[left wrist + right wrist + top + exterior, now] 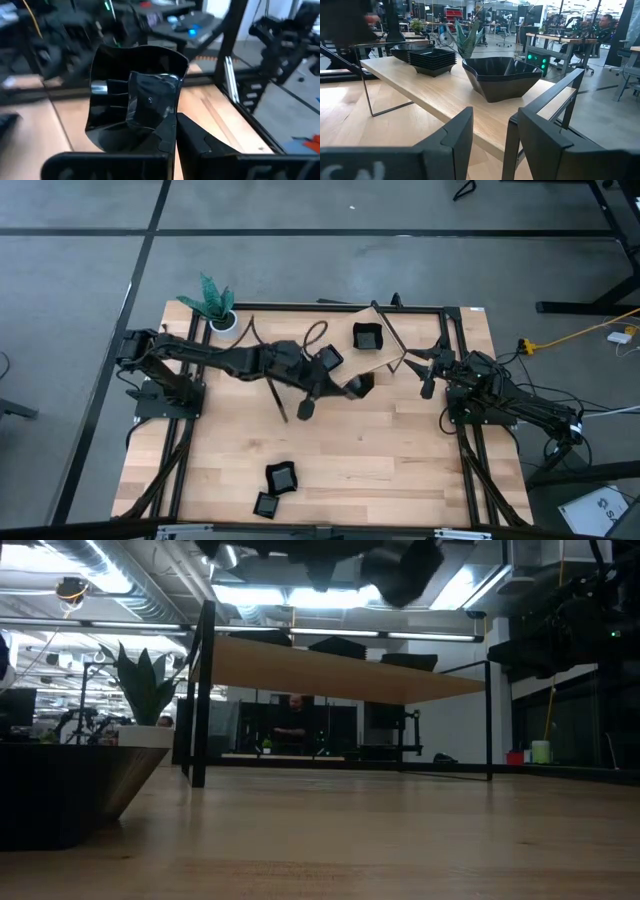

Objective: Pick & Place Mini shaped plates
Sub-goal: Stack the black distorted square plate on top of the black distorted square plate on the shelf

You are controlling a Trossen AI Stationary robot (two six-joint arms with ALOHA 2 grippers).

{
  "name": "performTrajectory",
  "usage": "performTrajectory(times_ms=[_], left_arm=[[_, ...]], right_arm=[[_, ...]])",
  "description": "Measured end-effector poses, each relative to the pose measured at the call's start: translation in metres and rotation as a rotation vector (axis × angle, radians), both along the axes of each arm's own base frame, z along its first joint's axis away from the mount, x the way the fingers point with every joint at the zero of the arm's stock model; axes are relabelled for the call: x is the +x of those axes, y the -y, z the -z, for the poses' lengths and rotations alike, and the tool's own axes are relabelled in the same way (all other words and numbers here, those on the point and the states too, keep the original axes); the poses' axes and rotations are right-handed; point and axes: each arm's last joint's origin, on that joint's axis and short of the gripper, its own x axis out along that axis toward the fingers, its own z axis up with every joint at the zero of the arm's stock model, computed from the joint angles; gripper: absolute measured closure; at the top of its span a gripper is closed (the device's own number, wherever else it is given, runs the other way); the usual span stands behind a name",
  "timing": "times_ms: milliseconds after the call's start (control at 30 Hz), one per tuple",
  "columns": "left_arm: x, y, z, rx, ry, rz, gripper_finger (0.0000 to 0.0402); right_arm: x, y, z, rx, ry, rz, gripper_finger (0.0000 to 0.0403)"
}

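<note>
My left gripper (350, 385) reaches out over the middle of the table, shut on a glossy black mini plate (132, 100). More black plates sit on a raised wooden shelf (445, 95): a wavy stack (502, 75), a square stack (432, 60) and a further one (402, 50). Two plates (282, 476) (266, 505) rest flat on the table near its front edge. My right gripper (492, 135) waits open at the table's right side, level with the shelf. My left gripper pinches the plate's rim (162, 132) between its two fingers. The plate stands on edge above the fingers, tilted, its hollow side turned toward the wrist camera. It is lifted clear of the table and the shelf.
A white pot with a green plant (222, 315) stands at the far left corner. The shelf's thin metal legs (370, 95) rise from the table. A black dish (50, 790) sits close to the low camera. Bare wood (380, 460) lies in the near middle and right.
</note>
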Motion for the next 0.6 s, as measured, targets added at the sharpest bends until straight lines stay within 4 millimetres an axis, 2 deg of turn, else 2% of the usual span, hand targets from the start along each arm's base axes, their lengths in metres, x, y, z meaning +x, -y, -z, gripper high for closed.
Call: performTrajectory(times_ms=[133, 267, 433, 600], left_arm=[[0.004, -0.013, -0.019, 0.034, 0.056, -0.052, 0.0399], [0.005, -0.031, -0.032, 0.056, 0.09, -0.193, 0.0399], [0.003, -0.054, -0.038, 0.087, 0.116, -0.396, 0.0399], [0.004, -0.072, -0.037, 0.039, 0.131, -0.473, 0.0399]], right_arm=[[0.0, 0.0, 0.0, 0.0, 0.0, 0.0, 0.0249], [0.0, 0.0, 0.0, 0.0, 0.0, 0.0, 0.0249], [0.0, 0.0, 0.0, 0.0, 0.0, 0.0, 0.0249], [0.0, 0.0, 0.0, 0.0, 0.0, 0.0, 0.0249]])
